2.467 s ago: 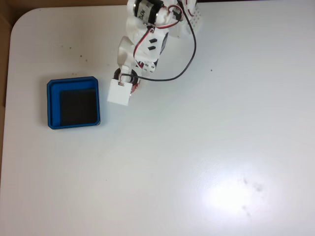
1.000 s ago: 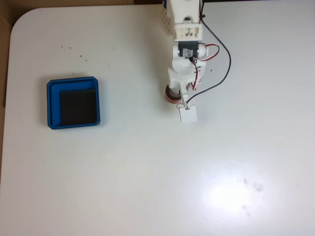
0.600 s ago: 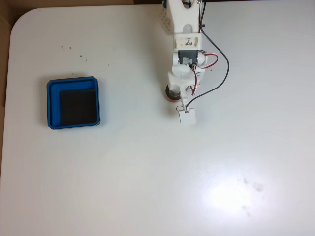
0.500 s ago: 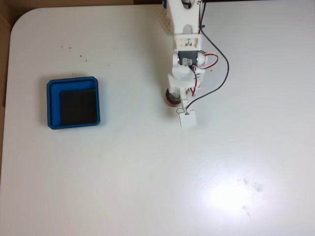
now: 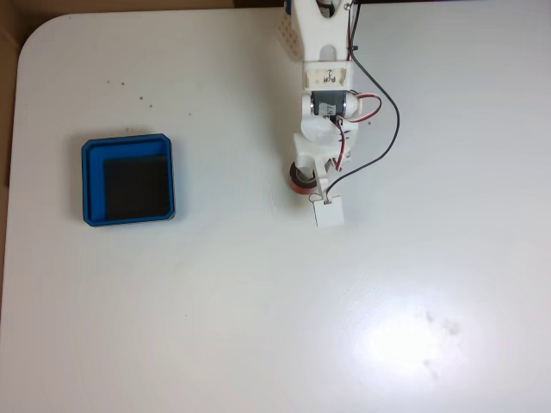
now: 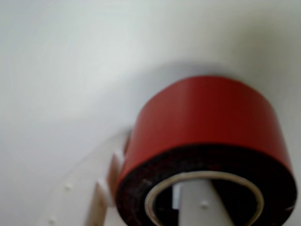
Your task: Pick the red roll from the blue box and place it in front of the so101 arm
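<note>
The red roll (image 5: 298, 181) is at the tip of the so101 arm (image 5: 325, 77), which reaches down from the top edge of the fixed view. My gripper (image 5: 303, 179) is shut on it. In the wrist view the red roll (image 6: 207, 122) looms large, with one white finger (image 6: 197, 207) through its hole and the other finger (image 6: 101, 200) outside its left wall. Its shadow lies close on the white table; whether the roll touches the table I cannot tell. The blue box (image 5: 93, 182) sits far to the left, its black floor bare.
The white table (image 5: 258, 327) stretches wide below and to the right of the arm. A white camera block (image 5: 328, 212) hangs just past the gripper. The table's rounded corner and brown floor show at the upper left (image 5: 9, 52).
The arm has swung right, away from the blue box, carrying the red roll to the table's middle. Over the last second it has reached slightly further down the view.
</note>
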Robot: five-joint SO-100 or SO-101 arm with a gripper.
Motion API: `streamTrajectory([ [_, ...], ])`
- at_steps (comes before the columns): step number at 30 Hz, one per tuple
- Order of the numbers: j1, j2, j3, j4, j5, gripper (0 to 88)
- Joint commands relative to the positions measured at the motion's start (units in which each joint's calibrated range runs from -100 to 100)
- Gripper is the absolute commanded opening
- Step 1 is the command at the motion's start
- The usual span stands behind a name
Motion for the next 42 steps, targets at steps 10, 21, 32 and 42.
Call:
streamTrajectory([
  [10,0.45,-0.79,-0.55,-1.51,-0.04,0.8],
  [21,0.55,-1.88,-0.37,-1.51,-0.04,9.4],
  [32,2.21,-20.77,5.11,-0.85,0.05,9.4],
  [42,2.01,-52.21,18.86,-1.42,0.48,9.4],
])
